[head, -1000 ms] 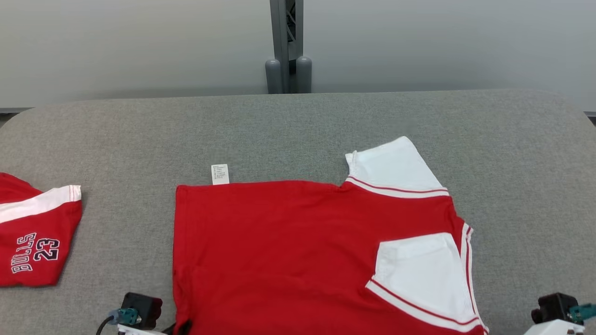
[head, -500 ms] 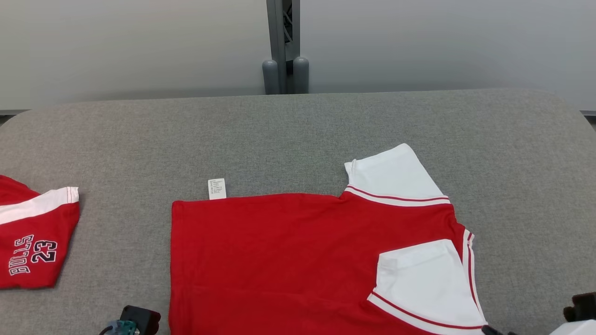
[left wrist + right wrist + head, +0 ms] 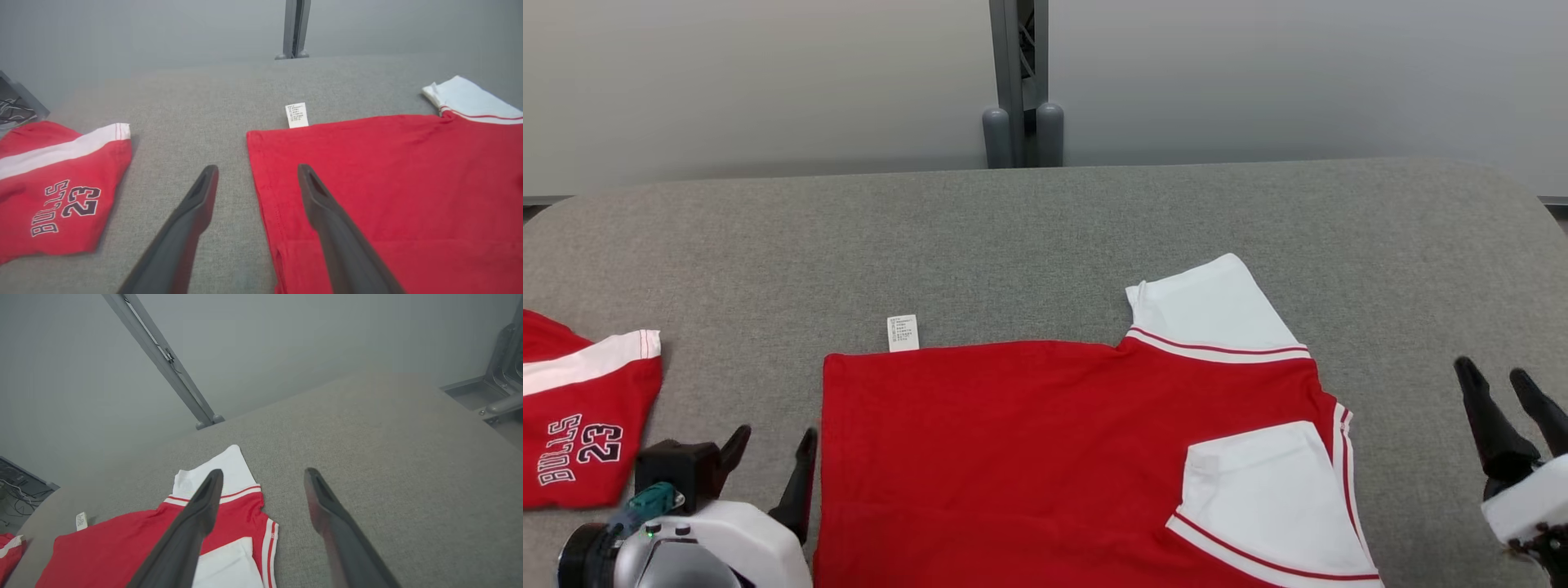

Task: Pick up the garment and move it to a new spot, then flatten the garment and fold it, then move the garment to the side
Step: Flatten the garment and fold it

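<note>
Lying flat across the lower middle of the head view on the grey table [image 3: 1045, 229], the red-and-white garment [image 3: 1029, 457] looks light and limp; its hemmed edges and corners suit pinching. The left gripper [image 3: 776, 434] at lower left and the right gripper [image 3: 1493, 370] at the right edge both gape wide, empty.

Left gripper [image 3: 257, 168] jaws spread above red garment [image 3: 388, 183] edge; white label [image 3: 297, 115] beyond; second red jersey [image 3: 61, 183] lying apart.

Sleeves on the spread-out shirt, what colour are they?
White sleeves with red-striped trim, on the red shirt; clearest in the head view.
</note>
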Motion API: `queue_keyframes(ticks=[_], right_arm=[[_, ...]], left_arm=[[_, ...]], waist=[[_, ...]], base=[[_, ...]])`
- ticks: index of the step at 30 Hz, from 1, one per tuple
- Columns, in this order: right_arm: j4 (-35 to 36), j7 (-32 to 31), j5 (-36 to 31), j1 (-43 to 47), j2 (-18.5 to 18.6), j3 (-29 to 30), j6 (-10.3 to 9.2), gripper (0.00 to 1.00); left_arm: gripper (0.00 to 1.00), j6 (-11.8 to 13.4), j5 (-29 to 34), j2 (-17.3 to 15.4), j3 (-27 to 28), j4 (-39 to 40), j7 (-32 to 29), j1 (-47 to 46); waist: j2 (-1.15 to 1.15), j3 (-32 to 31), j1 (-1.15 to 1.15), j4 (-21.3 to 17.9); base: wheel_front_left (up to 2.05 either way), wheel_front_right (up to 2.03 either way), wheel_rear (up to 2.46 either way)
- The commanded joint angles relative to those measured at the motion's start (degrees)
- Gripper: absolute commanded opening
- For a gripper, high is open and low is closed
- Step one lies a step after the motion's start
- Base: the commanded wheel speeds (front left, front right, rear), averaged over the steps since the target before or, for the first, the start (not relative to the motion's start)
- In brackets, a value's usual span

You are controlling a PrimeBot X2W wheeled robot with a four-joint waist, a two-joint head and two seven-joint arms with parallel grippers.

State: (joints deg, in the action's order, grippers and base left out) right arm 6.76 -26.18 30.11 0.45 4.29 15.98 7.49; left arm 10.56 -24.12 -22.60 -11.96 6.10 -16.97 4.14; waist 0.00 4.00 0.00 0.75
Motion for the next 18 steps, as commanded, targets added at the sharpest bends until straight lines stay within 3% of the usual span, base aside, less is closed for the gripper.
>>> queue_keyframes(ticks=[1, 7, 10, 13, 18], right_arm=[[0.03, 2.23, 0.0, -0.54, 0.52, -0.79, 0.0, 1.0], [-0.71, 21.77, -3.61, -4.8, 4.89, -9.15, 0.0, 1.0], [-2.16, 30.47, -7.73, -5.33, 6.82, -14.14, 0.0, 1.0], [-4.82, 36.77, -10.85, -5.08, 6.17, -17.19, 0.0, 1.0], [-9.57, 41.1, -14.82, -3.9, 2.04, -18.8, 0.0, 1.0]], left_arm=[[1.0, -0.66, -0.17, 0.59, -0.04, -0.09, 1.36, -0.91], [1.0, -2.04, -1.11, 7.04, 1.04, -3.94, 16.94, -5.75], [1.0, -3.52, 1.02, 8.49, -0.46, -6.94, 24.92, -7.44], [1.0, -3.1, 1.38, 11.36, -0.39, -10.48, 30.17, -7.92], [1.0, -4.09, 4.59, 15.54, 2.41, -12.95, 32.17, -8.09]], waist=[[0.0, 0.03, 0.0, -0.11], [0.0, 0.47, 0.0, -1.05], [0.0, 0.7, 0.0, -1.46], [0.0, 1.01, 0.0, -1.74], [0.0, 1.73, 0.0, -1.93]], base=[[0.0, 0.0, 0.0], [0.0, 0.0, 0.0], [0.0, 0.0, 0.0], [0.0, 0.0, 0.0], [0.0, 0.0, 0.0]])
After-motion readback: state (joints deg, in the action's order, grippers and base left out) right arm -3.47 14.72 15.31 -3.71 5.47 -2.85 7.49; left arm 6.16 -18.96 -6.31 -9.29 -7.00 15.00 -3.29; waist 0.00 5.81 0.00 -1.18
